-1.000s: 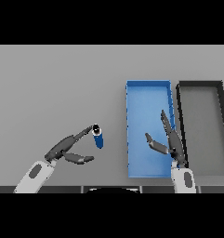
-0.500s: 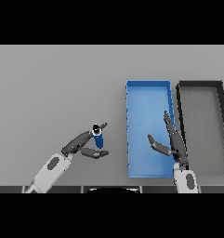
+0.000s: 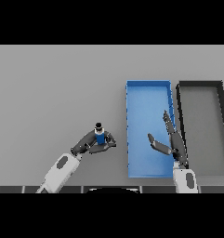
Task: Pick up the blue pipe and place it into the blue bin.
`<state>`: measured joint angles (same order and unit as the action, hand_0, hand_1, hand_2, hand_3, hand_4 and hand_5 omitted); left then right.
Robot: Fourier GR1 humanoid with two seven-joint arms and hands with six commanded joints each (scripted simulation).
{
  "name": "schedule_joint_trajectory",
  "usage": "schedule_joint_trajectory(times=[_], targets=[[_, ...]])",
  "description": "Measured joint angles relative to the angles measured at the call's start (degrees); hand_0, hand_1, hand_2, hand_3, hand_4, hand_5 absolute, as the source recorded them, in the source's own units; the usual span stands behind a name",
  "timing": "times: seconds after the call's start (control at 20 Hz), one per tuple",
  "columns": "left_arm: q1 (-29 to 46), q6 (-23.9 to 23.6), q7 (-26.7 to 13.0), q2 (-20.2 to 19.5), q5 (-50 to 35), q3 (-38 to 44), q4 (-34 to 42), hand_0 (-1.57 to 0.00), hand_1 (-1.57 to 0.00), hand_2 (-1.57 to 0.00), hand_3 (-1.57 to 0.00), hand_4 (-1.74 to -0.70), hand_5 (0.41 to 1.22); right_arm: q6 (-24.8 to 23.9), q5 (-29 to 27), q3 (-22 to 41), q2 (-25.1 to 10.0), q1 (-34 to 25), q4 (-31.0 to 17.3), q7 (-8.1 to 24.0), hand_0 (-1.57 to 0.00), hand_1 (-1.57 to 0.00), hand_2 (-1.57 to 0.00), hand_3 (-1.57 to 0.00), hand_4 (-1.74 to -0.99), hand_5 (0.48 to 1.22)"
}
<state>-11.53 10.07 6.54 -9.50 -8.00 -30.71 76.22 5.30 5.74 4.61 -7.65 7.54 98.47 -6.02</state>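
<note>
The blue pipe [image 3: 100,136], small with a dark cap, stands on the grey table left of the blue bin [image 3: 148,88]. My left hand [image 3: 91,144] has its fingers and thumb curled round the pipe from the lower left. My right hand [image 3: 170,142] hovers over the right part of the blue bin with straight fingers and holds nothing.
A black bin [image 3: 200,85] sits right beside the blue bin, on its right. Both bins reach close to the table's near edge.
My left hand has moved right towards the blue bin and closed round the pipe, which now stands upright. The right hand has barely shifted.
</note>
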Motion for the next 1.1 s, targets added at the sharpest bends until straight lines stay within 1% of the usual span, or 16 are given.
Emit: schedule_joint_trajectory(times=[0.05, 0.1, 0.15, 0.2, 0.25, 0.3, 0.35, 0.45, 0.5, 0.55, 0.65, 0.85, 0.9, 1.0, 1.1], targets=[[0.58, -0.59, 0.71, 0.07, 0.28, -0.41, 0.69, -1.20, -1.25, -1.29, -1.21, -1.60, 1.092, -0.10, 0.41, 0.15, -0.22, 0.63, 0.66, -0.93, 0.00, 0.00, 0.00, 0.00, -1.260, 0.614], [0.10, -1.29, 1.56, -0.11, 1.25, -0.67, 0.21, -1.28, -1.31, -1.34, -1.27, -1.63, 1.118, -0.22, 0.23, 0.06, -0.07, 0.47, 0.61, 0.08, 0.00, 0.00, 0.00, 0.00, -1.258, 0.615], [0.46, -2.70, 2.12, 0.09, 2.65, -1.46, 0.79, -1.33, -1.37, -1.39, -1.31, -1.65, 1.139, -0.13, 0.29, 0.03, -0.21, 0.00, 0.24, 0.39, 0.00, 0.00, 0.00, 0.00, -1.255, 0.616], [0.49, -2.78, 2.44, -0.18, 2.58, -1.53, 1.40, -1.38, -1.41, -1.42, -1.34, -1.67, 1.155, -0.27, 0.69, 0.46, 0.21, -0.16, 0.08, 0.40, 0.00, 0.00, 0.00, 0.00, -1.252, 0.619], [-0.18, -2.73, 2.67, -0.02, 2.23, -1.30, 1.57, -1.42, -1.44, -1.45, -1.37, -1.68, 1.168, -0.51, 0.93, 0.37, 0.19, -0.62, -0.19, 0.46, 0.00, 0.00, 0.00, 0.00, -1.250, 0.622], [-0.12, -2.73, 3.68, 0.13, 2.26, -1.55, 1.94, -1.45, -1.47, -1.48, -1.39, -1.69, 1.179, -0.05, 0.64, 0.24, -0.14, -0.19, -0.30, -0.32, 0.00, 0.00, 0.00, 0.00, -1.245, 0.621], [0.08, -2.79, 4.71, 0.21, 2.19, -1.88, 3.34, -1.47, -1.49, -1.50, -1.40, -1.70, 1.187, -0.24, 0.85, 0.18, -0.18, -0.18, -0.47, 0.49, 0.00, 0.00, 0.00, 0.00, -1.244, 0.623], [-0.50, -2.92, 4.87, 0.30, 1.75, -2.10, 6.19, -1.51, -1.52, -1.52, -1.43, -1.71, 1.199, -0.58, 1.18, 0.48, 0.04, -0.13, 0.49, 0.10, 0.00, 0.00, 0.00, 0.00, -1.249, 0.629], [-0.39, -2.79, 4.85, 0.12, 1.50, -2.32, 7.68, -1.52, -1.53, -1.53, -1.43, -1.71, 1.204, -0.50, 1.08, 0.36, -0.06, 0.13, 0.36, 0.55, 0.00, 0.00, 0.00, 0.00, -1.239, 0.629], [-0.46, -2.45, 5.59, -0.02, 1.35, -2.68, 9.50, -1.53, -1.54, -1.54, -1.44, -1.72, 1.207, -0.46, 1.05, -0.25, -0.85, 0.10, 0.04, 0.65, 0.00, 0.00, 0.00, 0.00, -1.228, 0.629], [-2.67, -2.28, 2.78, 0.70, 0.89, -2.78, 11.07, -1.55, -1.55, -1.55, -1.44, -1.72, 1.212, -0.43, 1.83, 0.13, -1.10, 0.27, 0.31, 0.14, 0.00, 0.00, 0.00, 0.00, -1.219, 0.634], [-4.01, -1.24, -2.05, -0.27, -0.70, -3.08, 15.37, -1.56, -1.56, -1.56, -1.45, -1.73, 1.217, -0.35, 2.00, 0.76, -0.13, 0.66, -0.23, -1.27, 0.00, 0.00, 0.00, 0.00, -1.208, 0.640], [-4.31, -1.08, -2.73, -0.34, -0.74, -3.09, 15.58, -1.56, -1.56, -1.56, -1.44, -1.73, 1.218, -0.47, 2.34, 0.60, -0.48, 0.35, -0.63, -0.85, 0.00, 0.00, 0.00, 0.00, -1.195, 0.635], [-4.45, -1.02, -3.95, -0.53, -0.89, -3.17, 16.45, -1.57, -1.57, -1.57, -1.44, -1.73, 1.219, -0.70, 2.51, 0.50, -0.54, 1.02, -0.31, -2.20, 0.00, 0.00, 0.00, 0.00, -1.186, 0.629], [-4.70, -0.42, -3.89, -0.34, -0.80, -3.29, 15.82, -1.57, -1.57, -1.57, -1.44, -1.73, 1.219, -0.83, 2.36, 0.64, -0.12, 1.51, 0.10, -1.91, 0.00, 0.00, 0.00, 0.00, -1.177, 0.629]])
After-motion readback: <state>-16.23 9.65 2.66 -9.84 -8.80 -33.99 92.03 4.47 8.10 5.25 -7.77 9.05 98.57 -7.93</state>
